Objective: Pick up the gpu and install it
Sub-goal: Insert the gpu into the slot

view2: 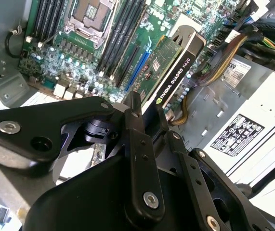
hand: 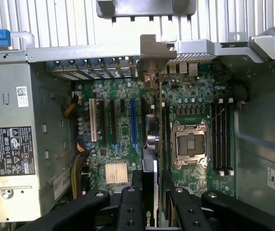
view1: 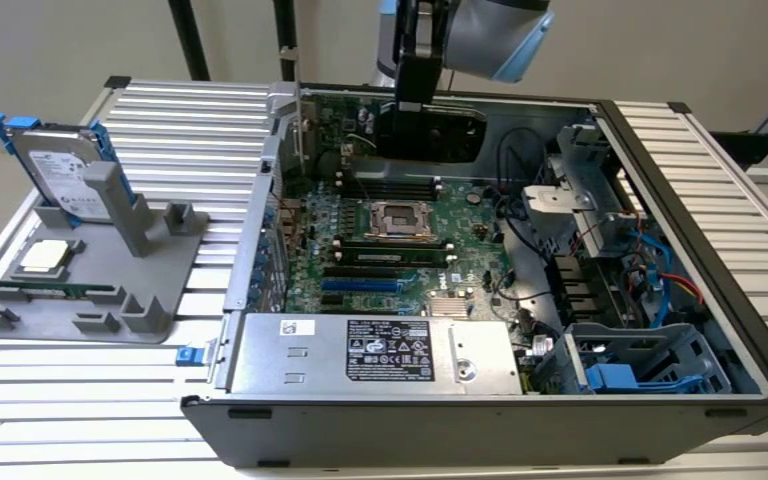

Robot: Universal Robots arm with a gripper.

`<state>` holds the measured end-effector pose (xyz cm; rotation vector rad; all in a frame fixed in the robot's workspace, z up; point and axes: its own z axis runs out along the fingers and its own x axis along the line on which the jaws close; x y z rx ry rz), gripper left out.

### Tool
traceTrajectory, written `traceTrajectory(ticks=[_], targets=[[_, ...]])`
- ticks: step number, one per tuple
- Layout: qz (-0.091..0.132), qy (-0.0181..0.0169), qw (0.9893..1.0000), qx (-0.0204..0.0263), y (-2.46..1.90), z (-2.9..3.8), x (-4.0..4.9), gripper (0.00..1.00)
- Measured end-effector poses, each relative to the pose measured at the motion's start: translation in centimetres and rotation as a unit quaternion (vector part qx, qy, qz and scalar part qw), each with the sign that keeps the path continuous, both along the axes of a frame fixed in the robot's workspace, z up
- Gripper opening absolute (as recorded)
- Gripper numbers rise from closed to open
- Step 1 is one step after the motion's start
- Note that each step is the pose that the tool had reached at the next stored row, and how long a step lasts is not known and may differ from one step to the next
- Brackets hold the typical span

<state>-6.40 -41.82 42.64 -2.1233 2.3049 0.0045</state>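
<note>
My gripper (view1: 414, 100) is shut on the gpu (view1: 448, 135), which hangs on edge above the open computer case, over the middle of the motherboard (view1: 398, 240). In the second wrist view the gpu (view2: 176, 67) shows its green board and black cooler beyond my black fingers (view2: 136, 120). In the first wrist view the gpu (hand: 150, 137) is seen edge-on between the blue slot (hand: 133, 120) and the processor socket (hand: 189, 144). Its silver bracket (hand: 151, 55) reaches over the case's rear slot wall. My gripper (hand: 150, 185) clamps the card's top edge around its middle.
A silver power supply (view1: 371, 350) fills the case's near side, and a drive cage with blue parts (view1: 638, 370) and cables stands at the exterior view's right. Outside the case a grey fixture (view1: 157, 240) holds a hard drive (view1: 64, 170), a processor (view1: 44, 255) and a memory stick (view1: 51, 292).
</note>
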Motion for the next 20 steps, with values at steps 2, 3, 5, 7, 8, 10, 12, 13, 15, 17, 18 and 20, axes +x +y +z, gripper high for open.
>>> traceTrajectory(ticks=[2, 3, 5, 7, 8, 10, 12, 13, 15, 17, 18, 20], targets=[[0.000, -0.0003, 1.0000, 0.0001, 0.00, -0.04, 0.00, 0.00], [0.000, -0.0005, 1.0000, 0.0001, 0.00, -0.07, 0.00, 0.00], [0.000, -0.0013, 1.0000, 0.0000, 0.00, -0.13, 0.00, 0.00], [0.000, -0.0021, 1.0000, 0.0000, 0.00, -0.20, 0.00, 0.00], [0.000, -0.0026, 1.0000, 0.0000, 0.00, -0.25, 0.00, 0.00], [0.000, -0.0039, 1.0000, 0.0000, 0.00, -0.36, 0.00, 0.00], [0.000, -0.0046, 1.0000, 0.0000, 0.00, -0.47, 0.00, 0.00], [0.000, -0.0047, 1.0000, 0.0000, 0.00, -0.54, 0.01, 0.00], [0.000, -0.0048, 1.0000, 0.0000, 0.00, -0.68, 0.00, 0.00], [0.000, -0.0048, 1.0000, 0.0000, 0.00, -0.80, 0.00, 0.00], [-0.001, -0.0047, 1.0000, 0.0000, 0.00, -0.86, 0.00, 0.00], [-0.002, -0.0048, 1.0000, 0.0000, 0.00, -0.97, 0.00, 0.00]])
